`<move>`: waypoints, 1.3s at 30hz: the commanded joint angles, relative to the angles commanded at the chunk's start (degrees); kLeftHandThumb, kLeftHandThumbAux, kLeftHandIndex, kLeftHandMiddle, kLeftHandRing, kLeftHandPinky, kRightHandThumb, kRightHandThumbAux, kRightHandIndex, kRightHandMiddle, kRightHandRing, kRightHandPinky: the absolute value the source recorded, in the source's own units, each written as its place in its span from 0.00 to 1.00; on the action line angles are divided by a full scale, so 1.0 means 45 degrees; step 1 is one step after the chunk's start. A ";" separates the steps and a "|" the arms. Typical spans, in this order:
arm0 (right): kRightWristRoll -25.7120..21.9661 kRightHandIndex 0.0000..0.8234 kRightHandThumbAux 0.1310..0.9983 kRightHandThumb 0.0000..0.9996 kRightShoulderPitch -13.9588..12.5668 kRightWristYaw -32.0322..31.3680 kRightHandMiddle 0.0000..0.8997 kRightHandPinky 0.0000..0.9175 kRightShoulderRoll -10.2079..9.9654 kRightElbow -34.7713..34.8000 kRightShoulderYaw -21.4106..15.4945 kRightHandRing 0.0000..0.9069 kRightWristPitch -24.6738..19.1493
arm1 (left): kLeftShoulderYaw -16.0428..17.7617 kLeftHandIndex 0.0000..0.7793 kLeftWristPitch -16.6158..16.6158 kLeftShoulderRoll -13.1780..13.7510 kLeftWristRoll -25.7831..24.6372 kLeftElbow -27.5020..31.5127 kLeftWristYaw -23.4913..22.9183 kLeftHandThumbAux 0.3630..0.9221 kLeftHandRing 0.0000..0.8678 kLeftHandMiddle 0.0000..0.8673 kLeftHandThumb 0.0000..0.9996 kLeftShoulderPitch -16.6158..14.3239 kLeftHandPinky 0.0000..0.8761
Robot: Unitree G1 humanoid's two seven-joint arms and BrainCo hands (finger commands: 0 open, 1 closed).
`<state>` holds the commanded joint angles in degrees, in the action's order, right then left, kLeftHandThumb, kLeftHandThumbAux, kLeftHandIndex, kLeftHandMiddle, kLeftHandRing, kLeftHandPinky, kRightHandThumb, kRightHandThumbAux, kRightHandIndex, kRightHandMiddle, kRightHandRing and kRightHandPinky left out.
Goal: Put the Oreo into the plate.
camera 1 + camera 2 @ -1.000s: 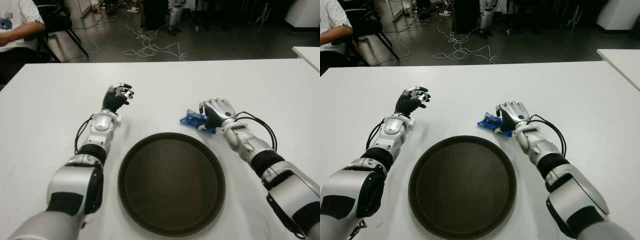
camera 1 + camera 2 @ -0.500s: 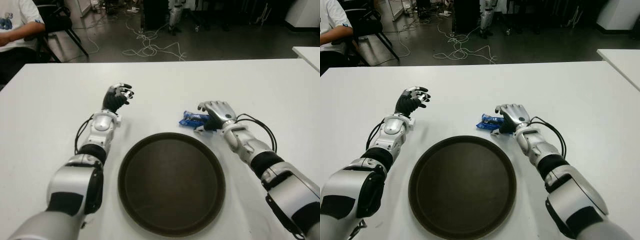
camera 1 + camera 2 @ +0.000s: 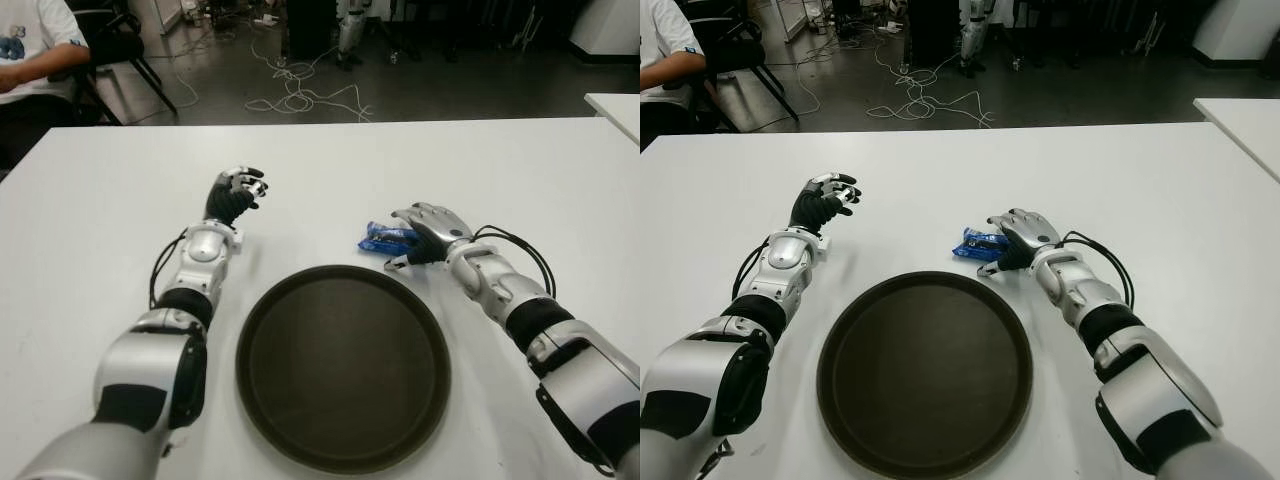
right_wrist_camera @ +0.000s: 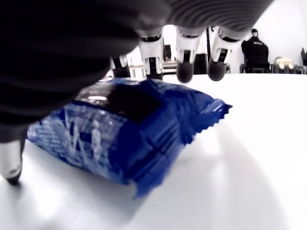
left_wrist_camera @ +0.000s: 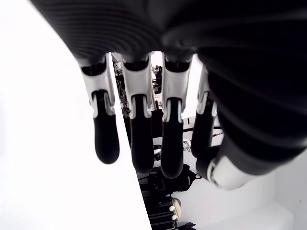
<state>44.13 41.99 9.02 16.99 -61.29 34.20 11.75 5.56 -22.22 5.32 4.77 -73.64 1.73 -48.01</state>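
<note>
1. White table (image 3: 330, 165) fills most of the eye views; beyond its far edge lie a dark floor with tangled cables (image 3: 300, 95) and, at the far left, a seated person in a white shirt (image 3: 30, 45).
2. Compared with a second ago, the right robot hand (image 3: 425, 235) has lifted and opened. Its fingers then curled down over the packet; they now arch loosely above it, gripping nothing.
3. Over the same second the blue Oreo packet (image 3: 388, 238) has barely shifted. It lies flat on the table, partly under the right robot hand's fingers, just beyond the far right rim of the plate.
4. From the right wrist view, the packet (image 4: 124, 132) rests on the table with the fingertips (image 4: 184, 72) hanging past its far side, apart from it.
5. Round dark plate (image 3: 343, 365) sits near the robot, between the two arms, with nothing in it.
6. Left robot hand (image 3: 235, 193) shows at the far left of the plate, unchanged, fingers loosely bent and holding nothing.
</note>
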 joint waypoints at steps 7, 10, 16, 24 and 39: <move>-0.0023 0.00 0.41 0.00 -0.0010 0.0077 0.00 0.02 0.0032 -0.0022 -0.0066 0.00 0.0192 | 0.0038 0.49 0.0050 -0.0013 -0.0050 0.0015 -0.0050 0.57 0.47 0.53 0.82 -0.0014 0.54; -0.0011 0.00 0.43 0.00 -0.0024 0.0138 0.00 0.02 0.0049 0.0006 -0.0069 0.00 0.0243 | 0.0020 0.48 0.0081 -0.0007 -0.0019 0.0011 0.0010 0.58 0.48 0.53 0.82 -0.0019 0.54; 0.0039 0.00 0.44 0.00 -0.0035 0.0236 0.01 0.03 0.0070 0.0009 -0.0059 0.01 0.0254 | 0.0020 0.48 0.0096 -0.0018 -0.0010 0.0008 0.0074 0.58 0.48 0.53 0.82 -0.0024 0.54; 0.0195 0.02 0.41 0.00 0.0005 0.0459 0.08 0.17 0.0072 -0.0083 0.0077 0.10 0.0210 | 0.0071 0.48 0.0022 -0.0036 -0.0069 0.0012 0.0026 0.58 0.48 0.54 0.82 -0.0004 0.54; 0.0483 0.54 0.56 0.00 0.0057 0.0886 0.47 0.46 0.0299 0.0211 0.0543 0.49 0.0292 | 0.0022 0.48 0.0025 -0.0040 -0.0024 0.0023 -0.0002 0.58 0.46 0.53 0.82 -0.0017 0.53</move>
<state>46.30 42.24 13.00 18.33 -60.34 36.64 13.06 5.66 -22.11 5.14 4.66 -73.54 1.72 -48.09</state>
